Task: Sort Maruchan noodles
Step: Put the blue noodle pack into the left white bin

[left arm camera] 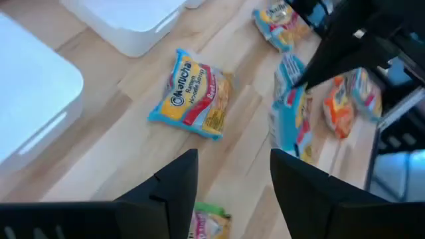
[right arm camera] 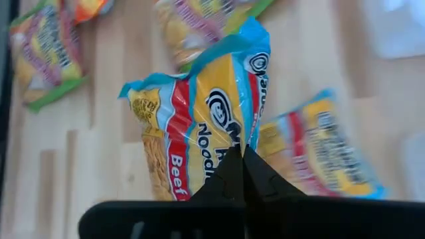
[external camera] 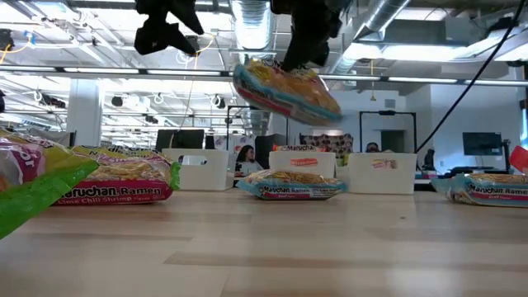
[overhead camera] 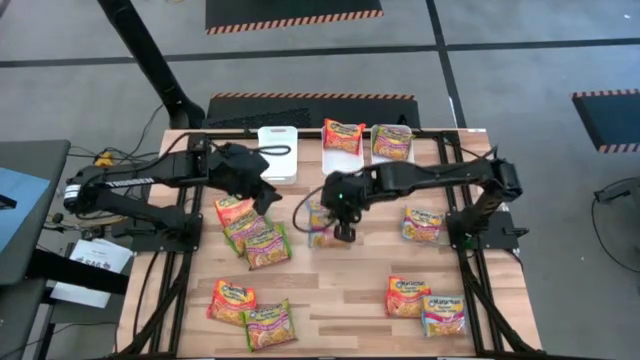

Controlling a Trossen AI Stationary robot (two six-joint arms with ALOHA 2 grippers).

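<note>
Maruchan packets lie scattered on the wooden table (overhead camera: 340, 290). My right gripper (overhead camera: 345, 228) (right arm camera: 243, 159) hangs over the table's middle, shut on a blue-edged beef packet (right arm camera: 206, 126) (external camera: 289, 87). A second blue packet (left arm camera: 192, 93) (right arm camera: 319, 146) lies flat on the table right under it. My left gripper (left arm camera: 232, 179) (overhead camera: 265, 192) hovers open, left of the middle and above the table, holding nothing. Two packets, one orange (overhead camera: 343, 133) and one green (overhead camera: 392, 143), sit in bins at the far edge. My right gripper pinches the blue beef packet between its two shut fingers, on the wrapper's face near one edge (right arm camera: 238, 141). The fingers come from above, pointing down. The packet is lifted clear of the table and hangs tilted below the fingers (external camera: 307, 59).
A white bin (overhead camera: 278, 152) stands at the far edge. Orange and green packets (overhead camera: 250, 232) cluster left of the middle, and two more (overhead camera: 250, 312) lie near the near left corner. A blue one (overhead camera: 423, 225) lies to the right, and two more (overhead camera: 425, 303) lie at the near right.
</note>
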